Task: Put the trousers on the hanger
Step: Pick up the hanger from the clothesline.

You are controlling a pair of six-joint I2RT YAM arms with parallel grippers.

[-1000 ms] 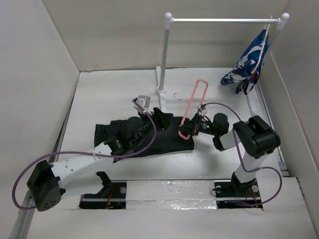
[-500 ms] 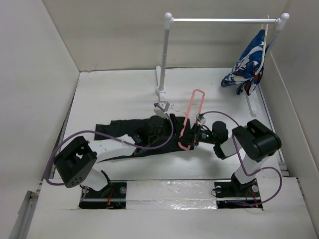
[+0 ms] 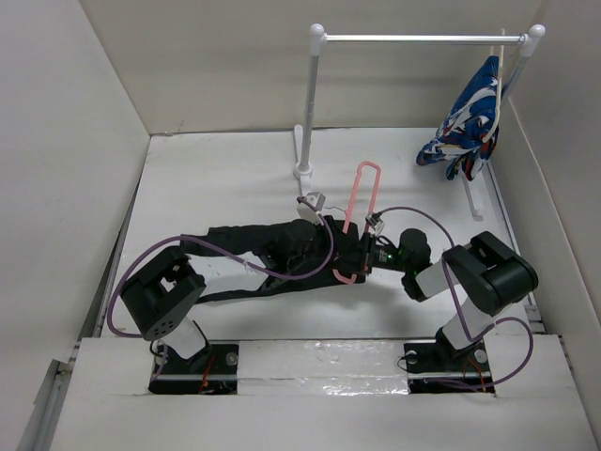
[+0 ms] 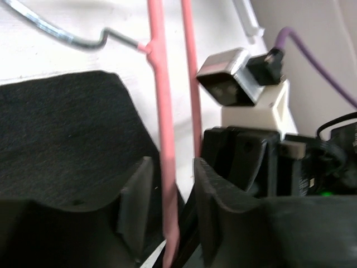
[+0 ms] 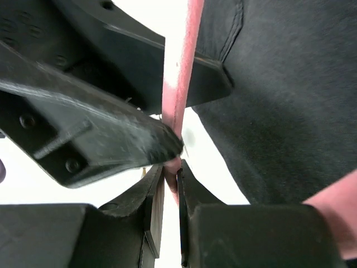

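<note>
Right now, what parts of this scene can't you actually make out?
Top view: the hanger's middle, hidden under the left gripper and right gripper.
Left wrist view: the trousers, cut off by the left edge.
Right wrist view: whether trousers pass through the hanger; too close, blurred.

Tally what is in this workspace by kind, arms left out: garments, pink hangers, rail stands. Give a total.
Garments: 2, the black trousers and the patterned garment
Pink hangers: 1, the pink hanger
Rail stands: 1, the rail stand
Total: 4
</note>
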